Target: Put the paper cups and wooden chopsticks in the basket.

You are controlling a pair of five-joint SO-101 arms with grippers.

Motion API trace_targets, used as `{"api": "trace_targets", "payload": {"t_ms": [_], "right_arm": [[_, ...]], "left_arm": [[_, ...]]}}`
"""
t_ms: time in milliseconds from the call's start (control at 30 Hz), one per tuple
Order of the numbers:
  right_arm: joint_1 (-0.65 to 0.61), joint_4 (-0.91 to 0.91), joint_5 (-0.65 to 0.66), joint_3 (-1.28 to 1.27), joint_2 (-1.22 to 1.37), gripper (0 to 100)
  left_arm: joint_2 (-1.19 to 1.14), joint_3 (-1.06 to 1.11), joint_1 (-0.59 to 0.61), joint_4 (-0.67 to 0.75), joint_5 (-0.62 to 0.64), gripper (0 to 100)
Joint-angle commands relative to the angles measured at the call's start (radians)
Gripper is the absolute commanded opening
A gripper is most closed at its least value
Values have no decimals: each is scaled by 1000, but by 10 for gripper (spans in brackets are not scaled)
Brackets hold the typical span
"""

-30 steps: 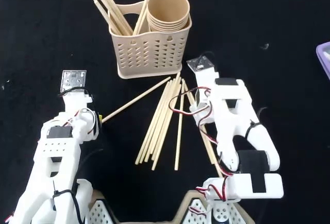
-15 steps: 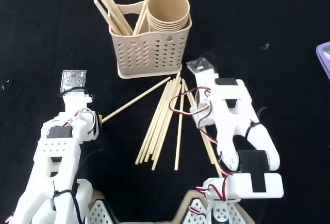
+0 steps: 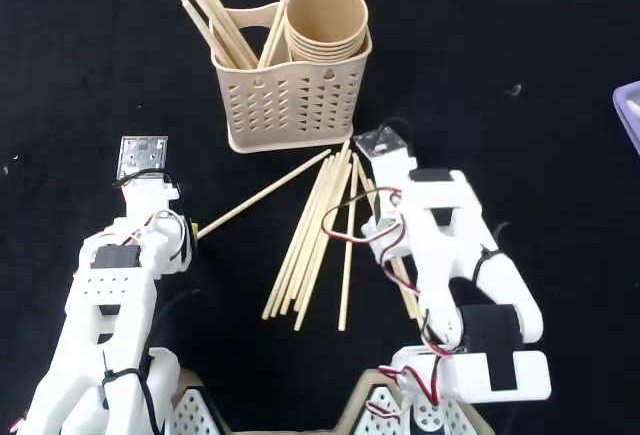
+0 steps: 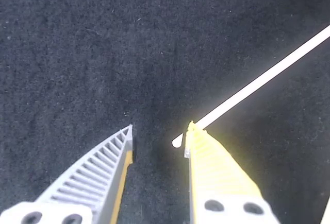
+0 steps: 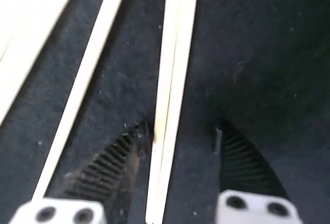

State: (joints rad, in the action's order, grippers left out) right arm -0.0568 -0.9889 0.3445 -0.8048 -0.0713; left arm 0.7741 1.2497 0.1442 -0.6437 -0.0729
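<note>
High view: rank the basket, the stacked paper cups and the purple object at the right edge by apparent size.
1. basket
2. stacked paper cups
3. purple object, cut off by the frame edge, so its full size is unsure

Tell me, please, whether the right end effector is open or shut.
Open: the right end effector has a clear gap between its tips, with two chopsticks lying in it.

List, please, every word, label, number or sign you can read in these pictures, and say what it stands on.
None can be read.
The basket, paper cups, chopsticks and black table are plain.
The small grey board on the left arm: any print is too small to tell.
</note>
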Motion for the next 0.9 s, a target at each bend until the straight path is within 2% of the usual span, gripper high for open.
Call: {"api": "trace_targets", "payload": {"t_ms": [0,100,200,333,867], "right_arm": [[-44,37,14,10,36,211],[-43,3,6,56,74,167],[-38,0,-6,64,91,10],[-37,-9,-60,58,61,11],[66,-49,-57,-21,-323,10]], "left_arm": [[-2,-8,1,15,2,170],[-2,-8,5,15,2,170],[-2,-8,5,15,2,170],[-2,-8,5,15,2,170],[-2,-8,5,15,2,170]]}}
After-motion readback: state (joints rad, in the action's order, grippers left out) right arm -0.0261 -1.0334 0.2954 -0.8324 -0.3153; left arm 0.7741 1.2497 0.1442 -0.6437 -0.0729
